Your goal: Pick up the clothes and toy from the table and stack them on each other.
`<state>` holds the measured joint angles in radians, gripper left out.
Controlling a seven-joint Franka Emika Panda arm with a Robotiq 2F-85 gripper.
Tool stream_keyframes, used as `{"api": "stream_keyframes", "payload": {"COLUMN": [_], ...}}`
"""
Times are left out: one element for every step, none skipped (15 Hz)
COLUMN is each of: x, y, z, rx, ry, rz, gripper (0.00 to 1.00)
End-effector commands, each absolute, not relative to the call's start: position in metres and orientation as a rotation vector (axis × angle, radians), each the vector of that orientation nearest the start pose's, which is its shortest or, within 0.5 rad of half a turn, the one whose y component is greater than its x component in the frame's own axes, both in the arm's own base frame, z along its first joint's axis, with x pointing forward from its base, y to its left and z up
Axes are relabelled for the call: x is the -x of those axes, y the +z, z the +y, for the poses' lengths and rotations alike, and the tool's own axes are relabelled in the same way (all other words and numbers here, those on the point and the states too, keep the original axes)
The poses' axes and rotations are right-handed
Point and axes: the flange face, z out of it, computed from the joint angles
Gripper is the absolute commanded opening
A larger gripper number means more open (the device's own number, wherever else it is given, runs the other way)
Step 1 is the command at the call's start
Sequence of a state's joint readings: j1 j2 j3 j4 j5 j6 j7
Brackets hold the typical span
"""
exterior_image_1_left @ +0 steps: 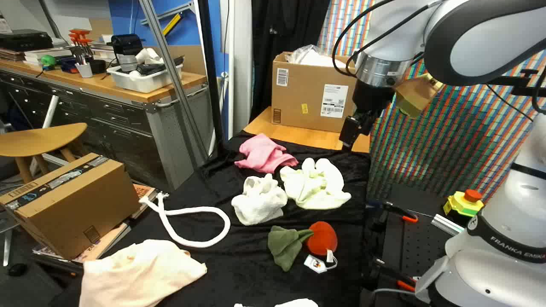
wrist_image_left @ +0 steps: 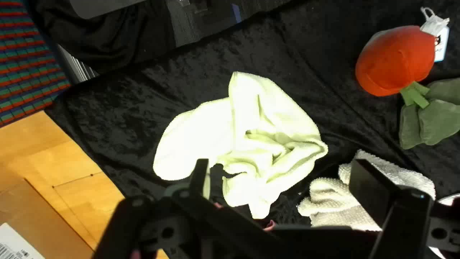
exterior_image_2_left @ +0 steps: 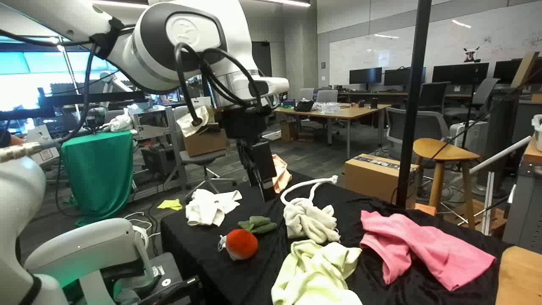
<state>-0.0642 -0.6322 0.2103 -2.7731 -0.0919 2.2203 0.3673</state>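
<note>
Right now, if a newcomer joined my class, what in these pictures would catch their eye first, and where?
Probably the white Franka arm, looming in both exterior views with its open gripper above the black-covered table. Next, likely the red plush toy, near the table edge by the arm's base. Then the pink garment, at the table's far end in an exterior view, beside the wooden surface.

fingers (exterior_image_2_left: 264, 164) above table (exterior_image_2_left: 271, 250) | red toy (exterior_image_2_left: 241, 244) near yellow-green garment (exterior_image_2_left: 315, 273)

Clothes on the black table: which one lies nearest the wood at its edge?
The pink garment: in both exterior views it lies right beside the wood, while the pale yellow-green garment and the rest lie farther off.
</note>
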Motion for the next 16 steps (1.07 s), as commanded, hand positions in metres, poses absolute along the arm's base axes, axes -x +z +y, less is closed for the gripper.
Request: {"api": "stream_keyframes", "payload": {"x": [-0.342, -0.342, -0.342, -0.342, -0.342, -0.342, -0.343, -0.345, -0.347, -0.350, -0.352, -0.356, -0.359, -0.362, -0.366, -0.370], "y": [0.396, 0.396, 0.396, 0.396, 0.396, 0.396, 0.397, 0.397, 0.395, 0.393, 0.391, 0.388, 0.384, 0.382, 0.378, 0.376], "z": [0.041, 0.041, 0.041, 0.041, 0.041, 0.041, 0.042, 0.043, 0.045, 0.048, 0.051, 0.057, 0.061, 0.065, 0.070, 0.074], "rx": [3.297, 3.297, 3.297, 3.297, 3.297, 3.297, 3.300, 3.305, 3.311, 3.315, 3.323, 3.326, 3.333, 3.336, 3.340, 3.341], "ry": [-0.183, -0.183, -0.183, -0.183, -0.183, -0.183, -0.189, -0.196, -0.197, -0.196, -0.196, -0.192, -0.187, -0.173, -0.161, -0.147], "rz": [0.336, 0.336, 0.336, 0.336, 0.336, 0.336, 0.331, 0.317, 0.296, 0.269, 0.243, 0.205, 0.170, 0.142, 0.111, 0.088], "gripper": [1.00, 1.00, 1.00, 1.00, 1.00, 1.00, 1.00, 1.00, 1.00, 1.00, 1.00, 1.00, 1.00, 1.00, 1.00, 1.00]}}
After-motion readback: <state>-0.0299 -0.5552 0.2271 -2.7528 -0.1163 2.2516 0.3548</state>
